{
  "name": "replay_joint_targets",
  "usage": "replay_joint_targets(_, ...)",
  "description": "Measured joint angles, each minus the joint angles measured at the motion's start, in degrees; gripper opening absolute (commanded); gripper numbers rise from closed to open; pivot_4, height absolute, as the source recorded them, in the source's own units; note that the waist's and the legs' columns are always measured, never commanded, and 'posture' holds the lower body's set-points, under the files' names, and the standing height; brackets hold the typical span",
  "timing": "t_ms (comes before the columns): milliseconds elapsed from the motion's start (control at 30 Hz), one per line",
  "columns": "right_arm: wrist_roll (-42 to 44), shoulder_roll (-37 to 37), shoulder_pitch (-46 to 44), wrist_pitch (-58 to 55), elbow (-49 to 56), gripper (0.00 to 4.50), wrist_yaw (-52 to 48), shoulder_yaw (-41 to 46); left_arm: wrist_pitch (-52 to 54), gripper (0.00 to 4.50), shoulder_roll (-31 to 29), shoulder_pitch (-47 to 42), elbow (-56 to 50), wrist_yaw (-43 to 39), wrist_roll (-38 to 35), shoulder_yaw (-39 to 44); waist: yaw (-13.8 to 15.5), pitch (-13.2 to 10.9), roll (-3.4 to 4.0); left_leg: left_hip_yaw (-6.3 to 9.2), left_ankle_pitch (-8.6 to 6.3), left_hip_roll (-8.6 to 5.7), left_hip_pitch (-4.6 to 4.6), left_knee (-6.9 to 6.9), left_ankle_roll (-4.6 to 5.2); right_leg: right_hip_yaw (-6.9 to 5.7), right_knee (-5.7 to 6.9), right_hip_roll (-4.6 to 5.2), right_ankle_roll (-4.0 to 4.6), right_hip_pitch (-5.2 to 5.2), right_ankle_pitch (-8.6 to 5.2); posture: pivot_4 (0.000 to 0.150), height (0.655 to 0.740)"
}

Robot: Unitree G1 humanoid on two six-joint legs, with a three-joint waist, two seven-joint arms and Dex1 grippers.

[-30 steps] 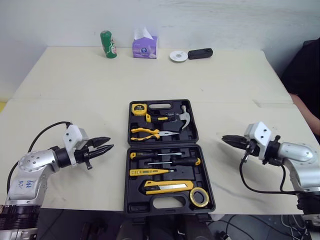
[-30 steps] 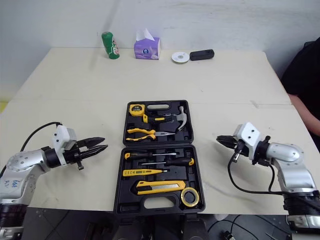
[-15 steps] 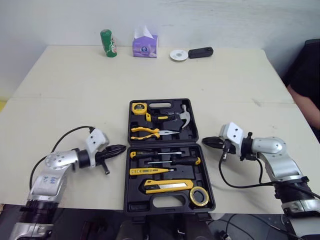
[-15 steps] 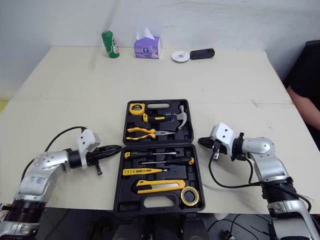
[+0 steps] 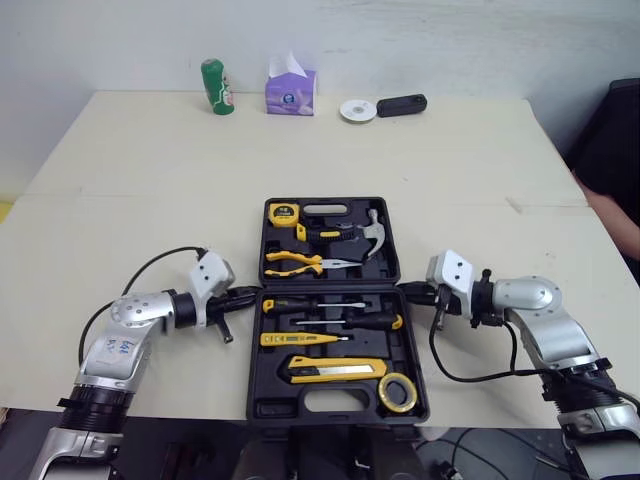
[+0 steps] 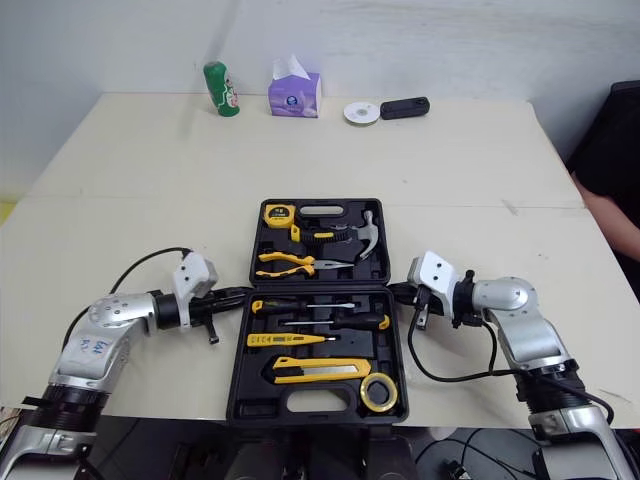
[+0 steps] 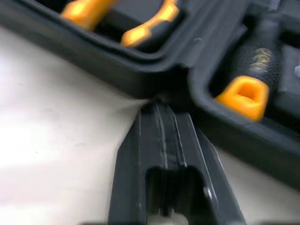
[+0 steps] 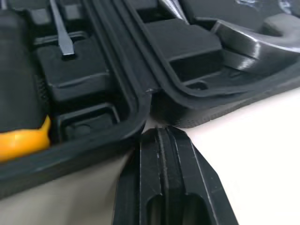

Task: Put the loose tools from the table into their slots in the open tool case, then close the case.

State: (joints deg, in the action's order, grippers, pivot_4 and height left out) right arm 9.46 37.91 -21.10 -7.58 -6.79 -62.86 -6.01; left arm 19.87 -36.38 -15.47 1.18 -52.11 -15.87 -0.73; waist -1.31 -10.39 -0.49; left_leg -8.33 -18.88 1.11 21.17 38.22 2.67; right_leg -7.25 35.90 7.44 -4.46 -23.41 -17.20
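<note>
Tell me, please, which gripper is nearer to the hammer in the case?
Right. The right gripper sits at the right edge of the tool case, by the hinge, close to the hammer; the left gripper sits at the opposite edge, across the case.

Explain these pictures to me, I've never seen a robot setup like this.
This is a humanoid robot with two arms, each ending in a two-fingered black gripper. Two pictures look down from its head; two are close-ups from its wrists. On the table lies an open tool case with hammer, pliers, utility knife and tape roll slotted in. A green can and tissue box stand at the far edge. The left gripper and right gripper are shut, holding nothing, each pointing at the case's side by the hinge.
</note>
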Motion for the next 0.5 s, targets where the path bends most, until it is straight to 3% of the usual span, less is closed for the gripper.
replay_joint_targets(500,-0.73,0.33,3.61,-5.12,6.85,0.00,3.23,0.71,1.24,0.05,0.53,-0.31,-0.38,0.69,0.45,0.04,0.20,0.00,0.00,0.01,0.00,0.00,-0.02,-0.01,-0.01,0.00,-0.09,0.01,0.00,0.00,0.00,0.150,0.7400)
